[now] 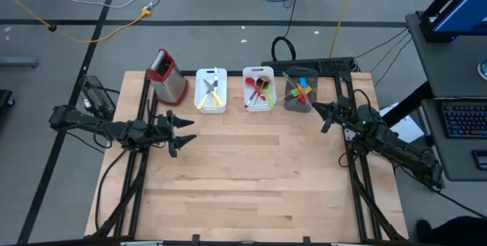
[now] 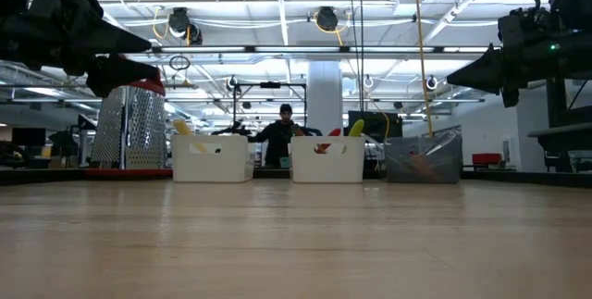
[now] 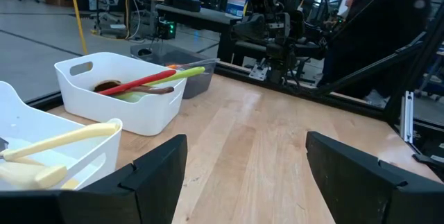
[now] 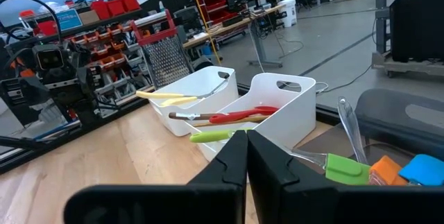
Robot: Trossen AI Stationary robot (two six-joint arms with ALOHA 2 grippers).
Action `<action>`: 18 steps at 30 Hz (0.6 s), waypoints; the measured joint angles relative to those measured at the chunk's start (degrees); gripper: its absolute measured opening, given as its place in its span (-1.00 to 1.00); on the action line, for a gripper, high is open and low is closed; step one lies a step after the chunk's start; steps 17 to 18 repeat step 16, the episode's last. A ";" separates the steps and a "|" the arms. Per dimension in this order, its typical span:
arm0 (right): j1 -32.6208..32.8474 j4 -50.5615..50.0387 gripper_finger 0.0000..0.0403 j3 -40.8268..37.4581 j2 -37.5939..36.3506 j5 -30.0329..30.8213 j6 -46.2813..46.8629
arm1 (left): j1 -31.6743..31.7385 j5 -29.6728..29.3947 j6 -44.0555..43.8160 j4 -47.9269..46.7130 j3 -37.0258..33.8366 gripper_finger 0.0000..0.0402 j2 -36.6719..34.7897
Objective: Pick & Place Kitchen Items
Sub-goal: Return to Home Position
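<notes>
Black fingers of the left gripper (image 1: 179, 132) stand wide apart over bare wood, with nothing between them. The right gripper (image 1: 327, 116) has its fingers pressed together, empty, just beside the dark bin (image 1: 312, 72). We judge the risk lies there: a careless swing of that arm could clip the rim or the handles poking out. Along the table's (image 1: 251, 177) far edge, cream knives (image 1: 210, 92) lie in one white bin (image 1: 199, 106) and a red spoon (image 4: 244, 116) in the second white bin (image 1: 246, 72). A green spatula (image 4: 345, 168), orange spatula (image 4: 385, 172) and blue spatula (image 4: 423, 168) sit in the dark one.
</notes>
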 joint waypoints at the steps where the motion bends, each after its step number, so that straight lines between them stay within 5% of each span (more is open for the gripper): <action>1: 0.00 0.01 -1.00 0.00 0.00 0.00 0.00 | 0.00 0.00 0.00 0.00 0.01 0.49 0.00; 18: 0.00 0.01 -0.99 0.00 0.00 0.00 0.00 | 0.00 0.00 0.00 0.00 0.02 0.49 0.00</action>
